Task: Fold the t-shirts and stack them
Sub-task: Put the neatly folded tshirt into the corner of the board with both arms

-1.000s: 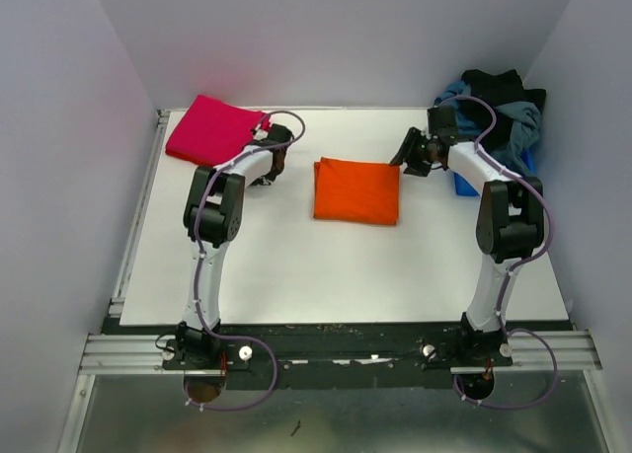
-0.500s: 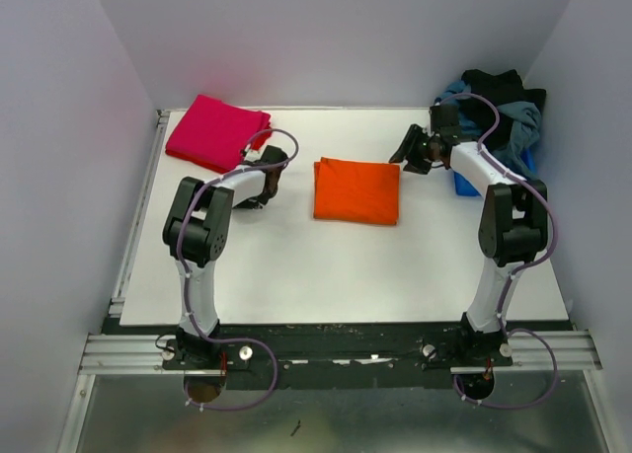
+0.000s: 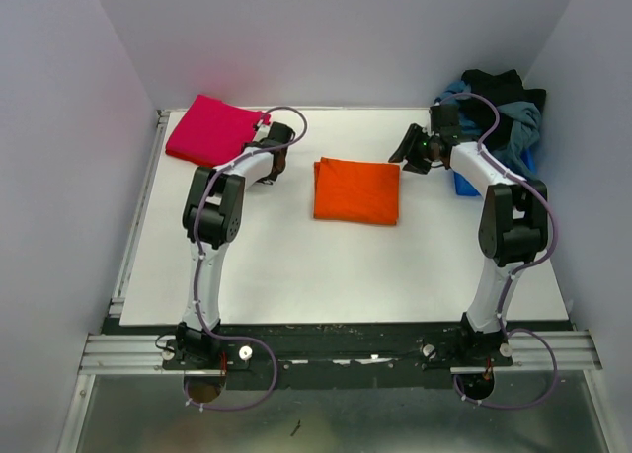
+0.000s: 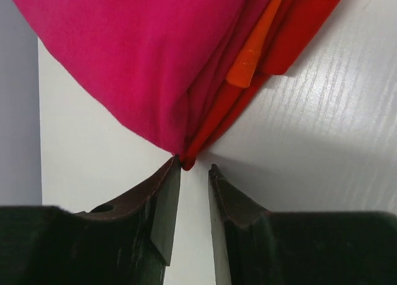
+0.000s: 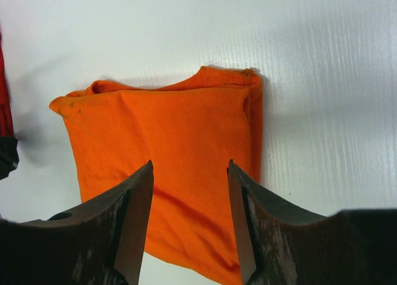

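The magenta t-shirt [image 3: 210, 127] lies folded at the far left of the table [image 3: 296, 265]. My left gripper [image 3: 266, 124] sits at its right corner. In the left wrist view the left gripper [image 4: 193, 167] is open by a narrow gap, and the magenta t-shirt's [image 4: 136, 55] corner tip touches its left fingertip [image 4: 172, 167]. The orange t-shirt [image 3: 357, 189] lies folded in the middle. My right gripper [image 3: 404, 153] hovers open off its far right corner. From the right wrist, the right gripper [image 5: 189, 166] frames the orange t-shirt [image 5: 173, 136] and holds nothing.
A heap of dark and blue clothes [image 3: 500, 110] fills a blue bin [image 3: 462, 184] at the far right, behind the right arm. Walls close in on both sides and the back. A metal rail [image 3: 138, 216] runs along the table's left edge.
The left gripper's jaws have parted from shut. The left arm drew back from the magenta shirt's corner, then returned to it. The right arm has not moved.
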